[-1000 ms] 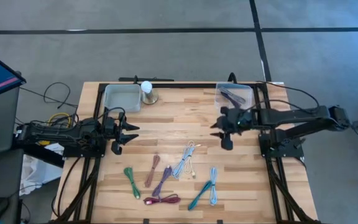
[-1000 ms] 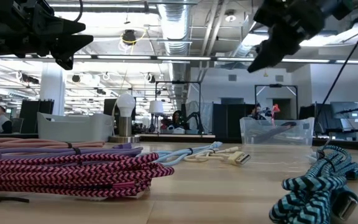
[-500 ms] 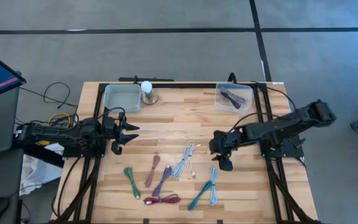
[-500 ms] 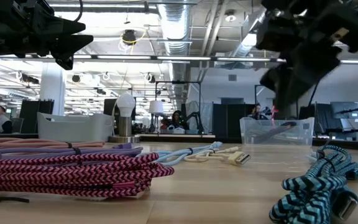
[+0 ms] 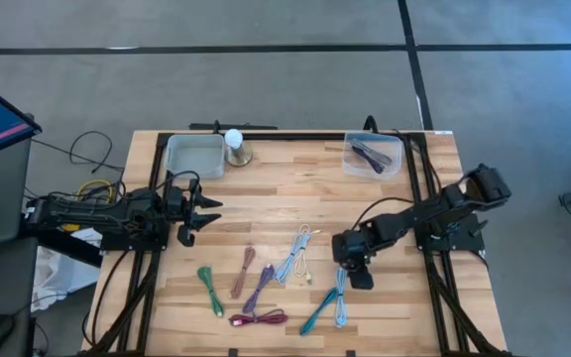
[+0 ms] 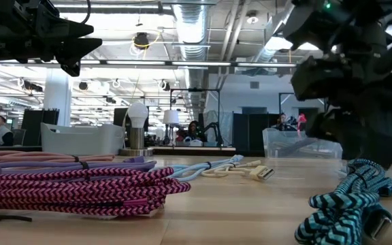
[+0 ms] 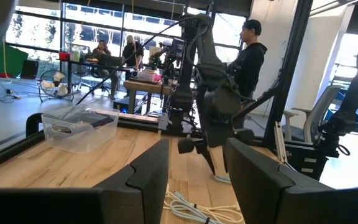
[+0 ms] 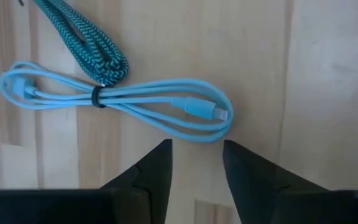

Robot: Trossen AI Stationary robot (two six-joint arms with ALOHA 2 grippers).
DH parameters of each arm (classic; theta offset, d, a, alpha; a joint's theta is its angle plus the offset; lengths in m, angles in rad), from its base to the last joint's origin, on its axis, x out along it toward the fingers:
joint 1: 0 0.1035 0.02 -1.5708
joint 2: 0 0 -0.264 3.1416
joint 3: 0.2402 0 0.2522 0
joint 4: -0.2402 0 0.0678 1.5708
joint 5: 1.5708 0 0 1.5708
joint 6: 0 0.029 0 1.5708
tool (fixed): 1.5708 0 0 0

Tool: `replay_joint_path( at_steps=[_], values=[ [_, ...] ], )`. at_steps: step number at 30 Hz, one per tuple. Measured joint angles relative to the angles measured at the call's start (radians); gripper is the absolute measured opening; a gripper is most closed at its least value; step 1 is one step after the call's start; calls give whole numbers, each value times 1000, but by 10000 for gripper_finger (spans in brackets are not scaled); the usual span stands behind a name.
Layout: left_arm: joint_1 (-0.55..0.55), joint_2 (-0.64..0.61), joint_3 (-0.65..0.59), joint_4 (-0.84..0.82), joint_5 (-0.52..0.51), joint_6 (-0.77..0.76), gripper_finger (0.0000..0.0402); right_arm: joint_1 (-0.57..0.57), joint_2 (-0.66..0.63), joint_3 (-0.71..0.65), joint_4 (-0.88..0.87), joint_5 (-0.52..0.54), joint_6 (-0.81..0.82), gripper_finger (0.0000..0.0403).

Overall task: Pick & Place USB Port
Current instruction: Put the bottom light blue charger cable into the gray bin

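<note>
Several bundled USB cables lie flat on the wooden table (image 5: pixel 266 188). Among them are a light blue one (image 5: pixel 341 299) (image 8: pixel 123 106) and a teal braided one (image 5: pixel 317 311) (image 8: pixel 92 50) beside it. My right gripper (image 5: pixel 357 276) (image 8: pixel 196 149) points steeply down just above the light blue cable's far end. Its fingers are open with only bare wood between them. My left gripper (image 5: pixel 194 213) (image 7: pixel 194 174) waits open and level above the table's left side.
Green (image 5: pixel 209 290), pink (image 5: pixel 243 272), purple (image 5: pixel 260 288), magenta (image 5: pixel 259 318) and pale (image 5: pixel 295 256) cables lie at the centre front. A white bin (image 5: pixel 194 156) and a bulb (image 5: pixel 234 145) stand far left. A clear bin (image 5: pixel 373 156) holding a dark cable stands far right.
My right gripper has swung from beside the clear bin toward the table's near edge. It has come down and tipped from a shallow downward slant to pointing steeply down over the light blue cable. The cables have not moved.
</note>
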Motion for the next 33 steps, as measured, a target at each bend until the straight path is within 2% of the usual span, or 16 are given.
replay_joint_path(
  at_steps=[8, 16, 20, 25, 33],
  values=[
    [0, 0, 0, 0, 0, 0, 159, 0, 67, 1, 79, -8, 15, 131],
    [0, 0, 0, 0, 0, 0, 159, 0, 76, 1, 135, -2, 63, 126],
    [0, 0, 0, 0, 0, 0, 159, -4, 76, 1, 135, 0, 69, 94],
    [0, 0, 0, 0, 0, 0, 159, -5, 77, 1, 133, 9, 53, 13],
    [0, 0, 0, 0, 0, 0, 159, -15, 78, 1, 135, 62, -8, 1]
  ],
)
